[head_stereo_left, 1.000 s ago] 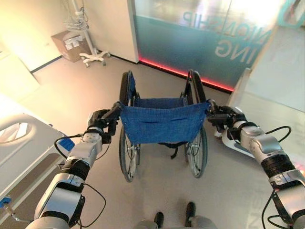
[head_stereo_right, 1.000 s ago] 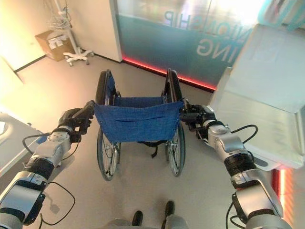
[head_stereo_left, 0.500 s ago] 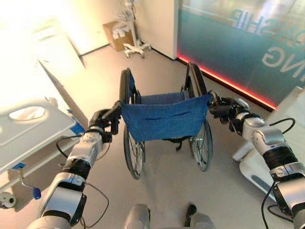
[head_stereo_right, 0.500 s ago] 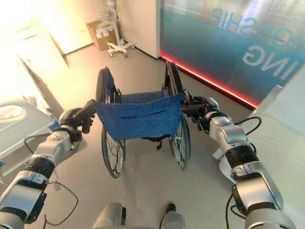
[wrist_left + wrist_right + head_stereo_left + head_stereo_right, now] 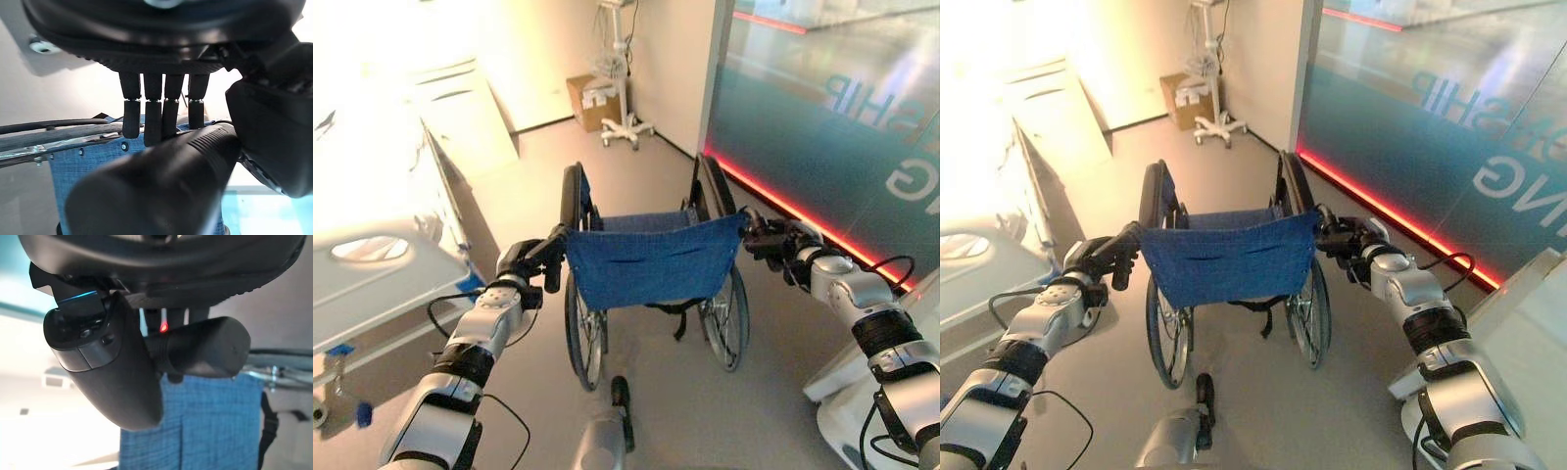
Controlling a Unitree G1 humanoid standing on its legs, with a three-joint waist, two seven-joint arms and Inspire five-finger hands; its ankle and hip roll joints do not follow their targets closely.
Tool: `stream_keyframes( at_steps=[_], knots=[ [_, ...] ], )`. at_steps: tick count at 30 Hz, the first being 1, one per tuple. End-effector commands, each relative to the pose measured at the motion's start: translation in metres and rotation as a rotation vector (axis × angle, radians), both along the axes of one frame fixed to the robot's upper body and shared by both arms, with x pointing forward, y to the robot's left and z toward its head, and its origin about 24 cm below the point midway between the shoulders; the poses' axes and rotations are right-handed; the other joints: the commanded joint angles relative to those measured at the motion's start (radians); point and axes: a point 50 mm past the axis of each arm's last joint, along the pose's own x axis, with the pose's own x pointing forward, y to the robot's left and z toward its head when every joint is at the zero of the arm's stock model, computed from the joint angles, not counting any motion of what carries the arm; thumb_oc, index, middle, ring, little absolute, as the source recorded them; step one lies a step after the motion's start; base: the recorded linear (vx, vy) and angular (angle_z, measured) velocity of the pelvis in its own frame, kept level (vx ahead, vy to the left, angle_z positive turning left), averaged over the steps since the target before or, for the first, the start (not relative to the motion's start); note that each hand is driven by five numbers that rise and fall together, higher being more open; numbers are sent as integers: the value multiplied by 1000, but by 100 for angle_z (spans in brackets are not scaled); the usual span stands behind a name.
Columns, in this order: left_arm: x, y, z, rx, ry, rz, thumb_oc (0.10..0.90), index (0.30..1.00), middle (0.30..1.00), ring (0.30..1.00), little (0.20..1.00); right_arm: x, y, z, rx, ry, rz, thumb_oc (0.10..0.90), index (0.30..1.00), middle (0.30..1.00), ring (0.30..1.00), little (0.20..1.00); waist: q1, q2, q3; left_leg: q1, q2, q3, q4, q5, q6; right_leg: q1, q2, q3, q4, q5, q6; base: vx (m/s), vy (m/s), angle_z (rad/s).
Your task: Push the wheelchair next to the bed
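Between both arms stands the wheelchair (image 5: 651, 274), its blue fabric backrest (image 5: 652, 257) facing the robot and its large wheels on the grey floor (image 5: 773, 392). At either push handle a hand is clamped: the left hand (image 5: 519, 261) curls round the left grip (image 5: 156, 186), the right hand (image 5: 781, 242) round the right grip (image 5: 205, 347). Off to the left lies the bed (image 5: 372, 284), near the wheelchair but apart. Farther back, an equipment stand (image 5: 625, 122) on castors waits beside a cardboard box (image 5: 589, 100).
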Motion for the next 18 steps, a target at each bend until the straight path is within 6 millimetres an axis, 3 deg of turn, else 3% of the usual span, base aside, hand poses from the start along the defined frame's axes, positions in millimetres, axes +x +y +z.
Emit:
stream_keyframes(
  at_steps=[1, 2, 3, 4, 6, 7, 8, 10, 12, 14, 15, 16, 18],
  knots=[
    [0, 10, 16, -83, -127, 27, 400, 300, 300, 300, 300, 18, 58, 25, 150, -146, 279, 400, 300, 300, 300, 300, 121, -71, -36, -47, -65, -52, 21, 10, 79, -137, -12, 139, 216, 13, -70, 559, 219, -48],
    [1, 12, 19, -64, -128, 24, 400, 300, 300, 300, 300, 18, 57, 25, 166, -148, 273, 400, 300, 300, 300, 300, 135, -88, -44, -28, -87, -55, 22, -25, 109, -139, -31, 123, 284, 28, -45, 355, 148, -13],
    [1, 12, 19, -61, -128, 22, 400, 300, 300, 300, 300, 18, 57, 25, 170, -149, 272, 400, 300, 300, 300, 300, 137, -91, -44, -24, -91, -56, 20, -30, 114, -141, -35, 120, 303, 31, -39, 348, 199, 28],
    [2, 12, 19, -42, -123, 14, 400, 300, 300, 300, 300, 17, 54, 24, 185, -151, 266, 400, 300, 300, 300, 300, 149, -109, -49, -1, -114, -70, 12, -50, 139, -160, -65, 98, 415, 78, 5, 256, 180, 31],
    [3, 12, 17, -18, -117, 12, 400, 300, 300, 300, 300, 16, 52, 25, 200, -156, 271, 400, 300, 300, 300, 300, 158, -111, -56, 19, -115, -79, 0, -46, 171, -193, -92, 76, 577, 187, 54, 322, 225, 36],
    [4, 14, 17, -12, -117, 25, 400, 300, 300, 300, 300, 14, 51, 27, 215, -162, 286, 400, 300, 300, 300, 300, 151, -113, -56, 44, -121, -85, -7, -63, 188, -239, -113, 78, 716, 270, 92, 370, 218, 59],
    [6, 15, 18, -15, -116, 34, 400, 300, 300, 300, 300, 13, 51, 28, 223, -164, 296, 400, 300, 300, 300, 300, 140, -113, -54, 65, -126, -85, -12, -77, 196, -275, -115, 90, 770, 319, 114, 372, 210, 74],
    [8, 14, 18, -18, -115, 42, 400, 300, 300, 300, 300, 12, 53, 27, 229, -164, 308, 400, 300, 300, 300, 300, 127, -107, -56, 92, -128, -78, -24, -85, 202, -306, -136, 87, 787, 337, 114, 243, 104, 53],
    [13, 12, 22, -16, -122, 52, 400, 300, 300, 300, 300, 14, 58, 31, 226, -172, 328, 400, 300, 300, 300, 300, 106, -100, -53, 119, -122, -53, -28, -99, 200, -327, -176, 69, 695, 300, 97, 276, -1, -13],
    [20, 11, 31, -15, -141, 56, 400, 300, 300, 300, 300, 17, 62, 38, 221, -184, 337, 400, 300, 300, 300, 300, 94, -98, -41, 132, -114, -53, -13, -108, 179, -331, -186, 60, 508, 256, 76, 264, -139, -42],
    [22, 9, 34, -20, -154, 55, 400, 300, 300, 300, 300, 18, 62, 42, 214, -194, 335, 400, 300, 300, 300, 300, 85, -101, -27, 144, -112, -72, 14, -120, 153, -334, -183, 66, 296, 247, 59, 189, -152, -10],
    [22, 9, 35, -20, -156, 58, 400, 300, 300, 300, 300, 19, 62, 42, 214, -196, 337, 400, 300, 300, 300, 300, 83, -99, -25, 146, -111, -77, 19, -122, 150, -331, -180, 66, 276, 247, 57, 223, -195, 6],
    [21, 2, 32, -21, -172, 48, 400, 300, 300, 300, 300, 19, 60, 45, 208, -218, 326, 400, 300, 300, 300, 300, 64, -104, -11, 172, -119, -127, 41, -156, 133, -395, -191, 140, 96, 324, 66, 279, -199, 19]
  ],
)
